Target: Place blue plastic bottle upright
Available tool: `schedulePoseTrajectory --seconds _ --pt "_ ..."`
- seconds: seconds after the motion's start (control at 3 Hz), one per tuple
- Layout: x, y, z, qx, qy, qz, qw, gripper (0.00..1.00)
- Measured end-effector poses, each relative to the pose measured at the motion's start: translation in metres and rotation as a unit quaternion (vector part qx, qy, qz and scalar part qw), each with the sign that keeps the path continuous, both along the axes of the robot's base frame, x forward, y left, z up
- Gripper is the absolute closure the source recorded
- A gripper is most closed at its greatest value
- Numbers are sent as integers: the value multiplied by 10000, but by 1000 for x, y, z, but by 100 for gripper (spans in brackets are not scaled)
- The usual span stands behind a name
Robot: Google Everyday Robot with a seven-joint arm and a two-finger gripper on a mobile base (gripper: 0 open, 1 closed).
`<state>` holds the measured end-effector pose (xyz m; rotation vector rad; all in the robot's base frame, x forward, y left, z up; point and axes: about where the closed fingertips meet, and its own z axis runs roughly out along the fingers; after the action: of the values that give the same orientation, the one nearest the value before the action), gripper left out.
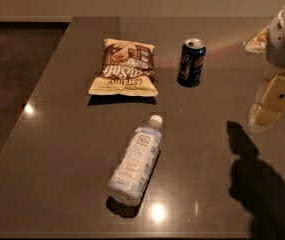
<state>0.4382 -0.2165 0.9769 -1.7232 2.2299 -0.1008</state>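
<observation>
The blue plastic bottle (136, 161) lies on its side on the dark table (57, 149), near the front middle. It is clear pale-bluish with a whitish label, and its white cap (155, 120) points away toward the back. My gripper (266, 115) hangs at the right edge of the view, above the table. It is well to the right of the bottle, apart from it, and holds nothing that I can see. Its shadow falls on the table at the lower right.
A dark blue soda can (191, 62) stands upright behind and right of the bottle. A brown and cream chip bag (125, 67) lies flat at the back, left of the can. The table's left edge runs diagonally, with dark floor beyond.
</observation>
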Motion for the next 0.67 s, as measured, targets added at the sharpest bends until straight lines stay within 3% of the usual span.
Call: schedulePoseTrajectory --seconds 0.33,0.67 --pt "0 0 0 0 -1 0 10000 0" --pt "2 14 0 39 -36 247 9997 0"
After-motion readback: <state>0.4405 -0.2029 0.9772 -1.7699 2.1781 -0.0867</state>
